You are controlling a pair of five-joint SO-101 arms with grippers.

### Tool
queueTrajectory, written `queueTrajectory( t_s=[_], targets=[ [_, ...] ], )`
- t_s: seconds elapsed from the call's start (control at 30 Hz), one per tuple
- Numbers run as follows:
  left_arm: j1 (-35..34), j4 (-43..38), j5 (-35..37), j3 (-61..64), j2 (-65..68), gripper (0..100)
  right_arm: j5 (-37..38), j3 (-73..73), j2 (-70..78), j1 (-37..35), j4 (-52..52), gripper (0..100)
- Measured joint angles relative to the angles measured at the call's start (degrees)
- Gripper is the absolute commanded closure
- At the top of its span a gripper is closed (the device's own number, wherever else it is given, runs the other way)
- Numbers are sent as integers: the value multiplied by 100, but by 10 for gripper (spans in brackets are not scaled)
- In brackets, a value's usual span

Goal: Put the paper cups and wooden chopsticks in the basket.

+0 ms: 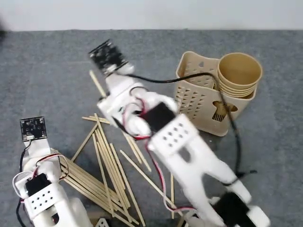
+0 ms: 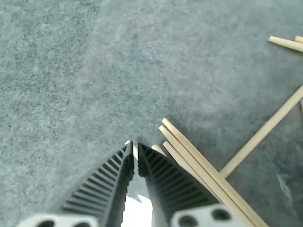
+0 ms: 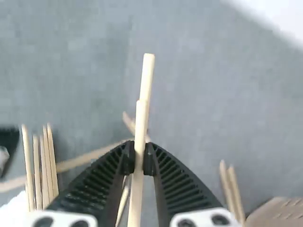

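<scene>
The right gripper (image 3: 137,153) is closed on a chopstick (image 3: 146,80). The chopstick is clamped between the two jaws and reaches out well beyond the tips. A second, shorter stick seems to be pressed against it, but this cannot be told for certain. Under this gripper the grey desk (image 1: 47,71) is seen, with more chopsticks (image 1: 106,165) lying loose on it.

In the high view the basket (image 1: 199,101) is found to the right of the right gripper, well apart from it, and it stands upright on the desk. The cups (image 1: 239,71) are stacked one inside another and are placed in the end of the basket that is farther from this gripper.

The left gripper (image 2: 133,144) is held low over the desk with its jaws nearly together, so that only a thin slit is left. A pale sliver is seen in the slit at the tips; whether it is a chopstick cannot be told. Just beside this gripper a bundle (image 2: 199,165) of sticks lies along one jaw, close to its outer side. Between the two grippers the loose chopsticks are spread, many crossing each other.
</scene>
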Motion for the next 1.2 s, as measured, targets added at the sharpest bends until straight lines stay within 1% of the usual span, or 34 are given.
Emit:
queueTrajectory(
  t_s=[0.2,0.33,0.47,0.67,0.8,0.9,1.0,1.2],
  targets=[
    [0,0,0,0,0,982,0,0,-1020,352,-835,991],
    [9,0,-35,18,0,982,0,0,-1486,800,-1538,991],
    [167,0,-53,97,0,982,0,0,-1679,1248,-2277,991],
    [176,0,-53,105,0,982,0,0,-1679,2242,-3367,991],
    [176,0,-53,105,0,982,299,0,-1653,2787,-3745,991],
    [176,0,-53,105,0,982,457,-18,-1275,3024,-3859,991],
    [176,0,-53,105,0,982,492,-9,-809,3226,-3868,991],
    [176,0,-53,105,0,982,492,-9,0,3569,-4202,991]
  ],
)
